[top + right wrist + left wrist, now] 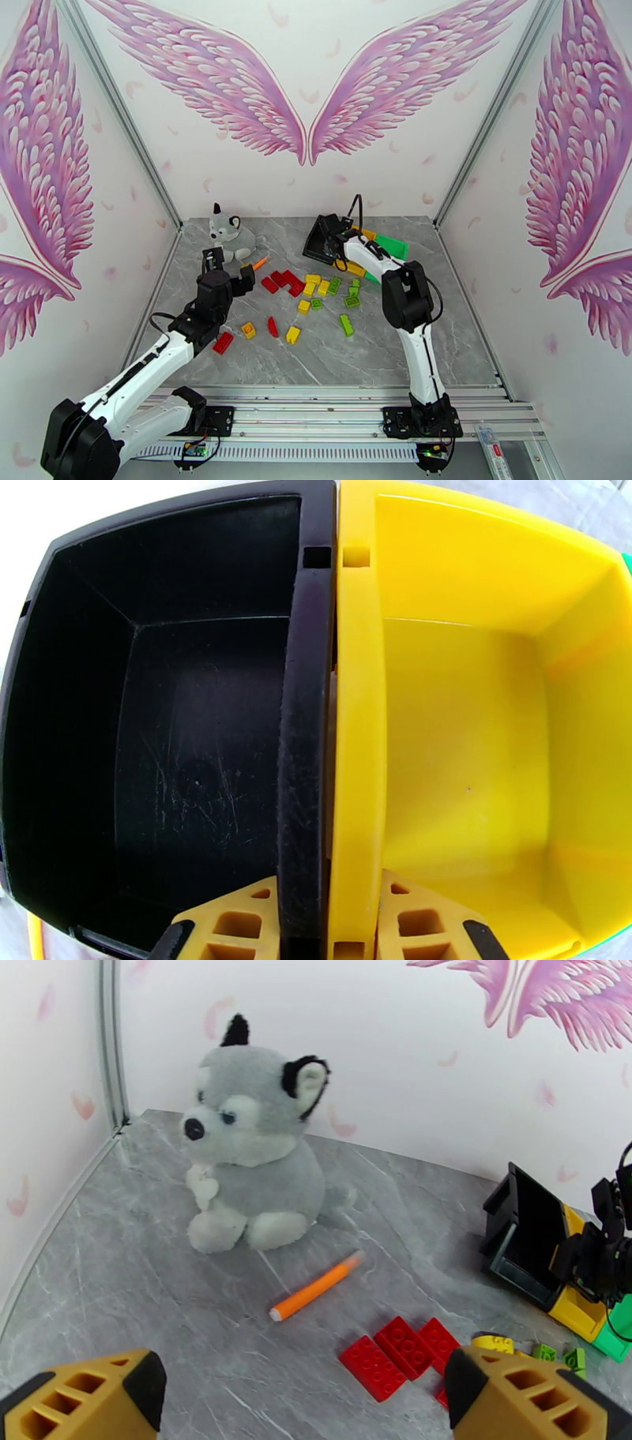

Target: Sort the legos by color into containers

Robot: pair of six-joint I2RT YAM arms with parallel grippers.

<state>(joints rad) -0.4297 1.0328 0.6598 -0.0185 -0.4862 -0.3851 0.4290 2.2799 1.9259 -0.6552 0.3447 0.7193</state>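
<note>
Since the legos (312, 288) are small hard plastic bricks, I judge them light and stiff but slick on their smooth sides. They are best pinched low across the two short flat walls, not over the studs. They lie loose at the middle of the desk (442, 339): reds (282, 280) towards 10 o'clock of the pile, yellows (314, 283) in the centre, greens (351, 300) towards 3 o'clock, several touching one another. A few loners sit at 6 to 8 o'clock, a red one (223, 342) nearest the left arm. These look the easier first picks, with bare desk all round. From the left wrist, three flat reds lie edge to edge, so a finger would need a gap there.

At 1 o'clock of the pile are the bins (531, 1232), joined side by side and tipped off level: black bin (158, 717), yellow bin (474, 740), green bin (391, 246). Thin-walled and light by the look, they should be stiff enough to take by the rim. The right jaws do just that — one finger (229, 922) on the black side, the other on the yellow side, closed on the paired walls between. The left jaws hang wide open and empty above the desk at 9 o'clock of the pile, fingers (87, 1398) well apart. Beyond, at 10 o'clock, lie a pen (316, 1288) and a plush (253, 1157).
</note>
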